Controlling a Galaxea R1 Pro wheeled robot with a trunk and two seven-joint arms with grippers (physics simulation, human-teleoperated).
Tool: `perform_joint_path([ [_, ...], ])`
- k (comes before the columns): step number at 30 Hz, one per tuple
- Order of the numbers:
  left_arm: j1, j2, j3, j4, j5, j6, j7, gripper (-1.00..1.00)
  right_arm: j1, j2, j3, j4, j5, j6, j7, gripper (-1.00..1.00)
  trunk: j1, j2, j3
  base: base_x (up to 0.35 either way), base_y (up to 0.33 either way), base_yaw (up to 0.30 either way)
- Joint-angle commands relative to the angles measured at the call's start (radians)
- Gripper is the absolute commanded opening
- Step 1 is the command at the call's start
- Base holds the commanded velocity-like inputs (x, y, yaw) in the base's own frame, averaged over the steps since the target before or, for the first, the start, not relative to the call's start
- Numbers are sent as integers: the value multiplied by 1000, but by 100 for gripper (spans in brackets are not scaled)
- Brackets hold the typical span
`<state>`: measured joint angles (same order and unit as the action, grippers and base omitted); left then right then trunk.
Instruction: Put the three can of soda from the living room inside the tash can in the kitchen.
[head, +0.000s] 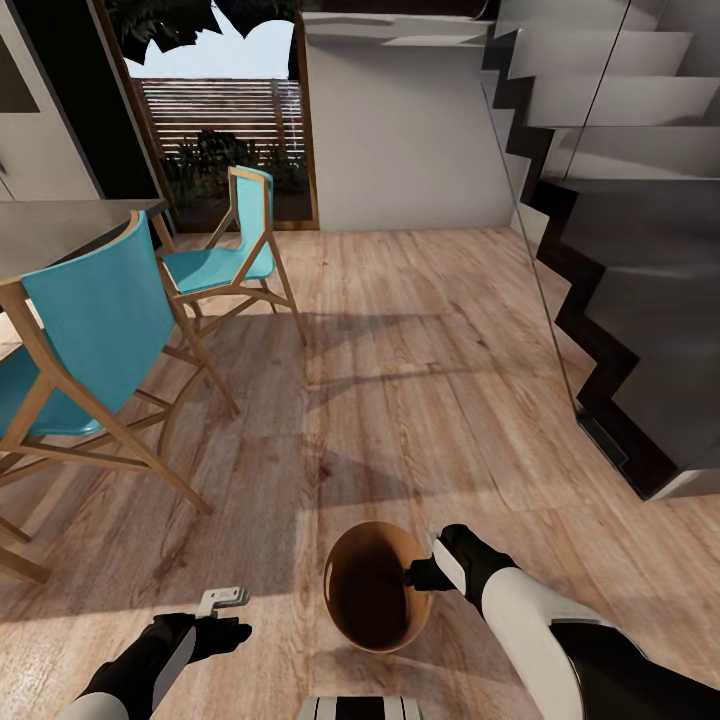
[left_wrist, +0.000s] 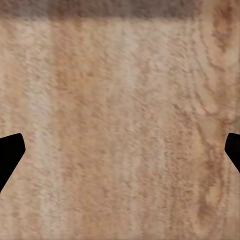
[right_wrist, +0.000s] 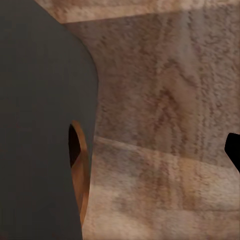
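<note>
Right arm (head: 560, 630), white and black, nearest the head camera; right gripper (head: 425, 577) at the tash can's (head: 375, 600) rim. One finger seems inside the copper-brown interior, but grasp or release cannot be told. Bin stands on wood floor (head: 420, 380) directly before the robot, in the kitchen. Staircase (head: 620, 250) at right; grey table (head: 60, 225) with two teal chairs (head: 90, 320) at left. Left gripper (left_wrist: 120, 155) released, fingers spread over bare floor.
</note>
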<state>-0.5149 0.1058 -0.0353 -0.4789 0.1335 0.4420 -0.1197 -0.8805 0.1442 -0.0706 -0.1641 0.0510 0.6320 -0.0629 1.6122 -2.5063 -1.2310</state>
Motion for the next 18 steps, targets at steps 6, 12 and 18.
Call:
perform_joint_path([
  [6, 0, 0, 0, 0, 0, 0, 0, 100, 1, 3, 0, 0, 1, 0, 0, -100, 0, 0, 0, 0, 0, 0],
  [12, 0, 0, 0, 0, 0, 0, -1, 100, 9, 5, 1, -1, 1, -1, 1, -100, 0, 0, 0, 0, 0, 0],
  [18, 0, 0, 0, 0, 0, 0, -1, 100, 9, 5, 1, -2, 1, 0, 2, -100, 0, 0, 0, 0, 0, 0],
])
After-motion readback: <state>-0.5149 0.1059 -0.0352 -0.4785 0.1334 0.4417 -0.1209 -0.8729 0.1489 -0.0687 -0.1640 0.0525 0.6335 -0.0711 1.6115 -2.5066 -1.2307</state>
